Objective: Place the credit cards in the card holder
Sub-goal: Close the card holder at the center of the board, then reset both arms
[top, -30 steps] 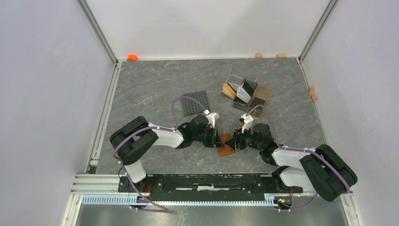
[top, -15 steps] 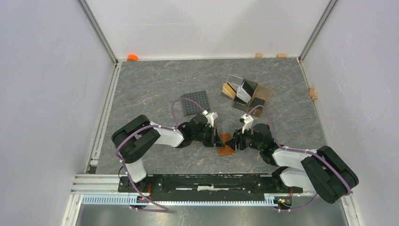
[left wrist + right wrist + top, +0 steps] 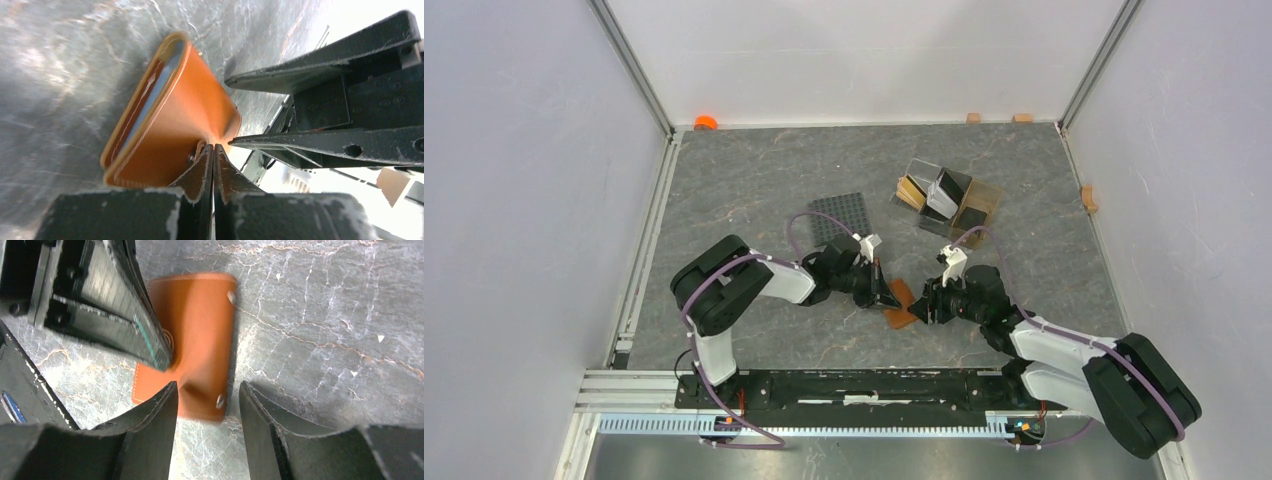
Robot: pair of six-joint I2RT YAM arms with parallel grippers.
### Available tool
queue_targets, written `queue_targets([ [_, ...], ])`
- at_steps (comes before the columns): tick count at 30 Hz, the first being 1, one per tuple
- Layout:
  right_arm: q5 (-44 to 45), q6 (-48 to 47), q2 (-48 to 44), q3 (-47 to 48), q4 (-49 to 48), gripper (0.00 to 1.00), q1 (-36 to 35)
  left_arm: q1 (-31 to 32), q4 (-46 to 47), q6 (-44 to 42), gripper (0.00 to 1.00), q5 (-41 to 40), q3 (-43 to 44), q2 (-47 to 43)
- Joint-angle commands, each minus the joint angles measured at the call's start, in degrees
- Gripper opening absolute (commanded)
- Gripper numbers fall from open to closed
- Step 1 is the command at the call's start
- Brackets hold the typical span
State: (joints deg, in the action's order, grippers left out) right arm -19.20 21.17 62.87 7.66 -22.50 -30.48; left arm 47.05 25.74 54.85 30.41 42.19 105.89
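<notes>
Grey marbled tabletop (image 3: 754, 190), brown leather folding card holder (image 3: 200, 315) pinned.
Clenched left gripper (image 3: 214, 150) apparently steadies it; right gripper (image 3: 207, 390) gapes astride its edge.

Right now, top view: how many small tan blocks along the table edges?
3 tan blocks: first block and second block on the far edge, third block on the right edge. More may be hidden.

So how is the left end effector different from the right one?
The left end effector is shut tight; the right end effector stands open with a gap. The left one's tip touches the top of the brown card holder; the right one straddles the holder's edge without gripping it. Both are black and meet at the same card holder.
</notes>
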Motion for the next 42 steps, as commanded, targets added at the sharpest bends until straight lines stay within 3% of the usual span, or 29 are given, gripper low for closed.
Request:
queue_targets([
  [1, 3.84, 0.55, -2.72, 0.11, 12.40, 0.54, -0.11, -3.50, -10.35, 0.82, 0.02, -5.69, -1.71, 3.74],
  [7, 7.40, -0.25, -6.10, 3.50, 18.30, 0.55, -0.04, -5.12, -10.41, -0.59, 0.02, -3.46, -0.74, 5.83],
  [16, 8.33, -1.34, -5.24, 6.86, 21.43, 0.55, -0.10, -5.82, 8.51, 1.04, 0.02, -0.89, -9.17, 8.80],
  [24, 9.51, -0.55, -6.74, 8.55, 24.59, 0.55, -0.11, -7.38, 18.13, 4.46, 0.02, 0.80, -12.17, 14.35],
  [30, 10.01, -1.05, -7.55, 9.87, 25.50, 0.56, -0.11, -7.50, 20.53, 3.37, 0.03, 1.65, -11.98, 11.59],
  [33, 11.20, -2.03, -7.92, 11.58, 26.67, 0.58, -0.11, -7.50, 16.55, 0.19, 0.27, 1.97, -9.15, 5.74],
  [36, 12.76, -2.57, -8.82, 13.58, 27.60, 0.63, -0.11, -7.46, 4.23, -6.65, 0.52, 1.71, -1.79, -1.47],
  [42, 16.87, -5.23, -8.87, 18.70, 30.53, 0.80, 0.71, -7.66, -18.29, -19.07, 0.82, -3.97, 11.40, -13.81],
])
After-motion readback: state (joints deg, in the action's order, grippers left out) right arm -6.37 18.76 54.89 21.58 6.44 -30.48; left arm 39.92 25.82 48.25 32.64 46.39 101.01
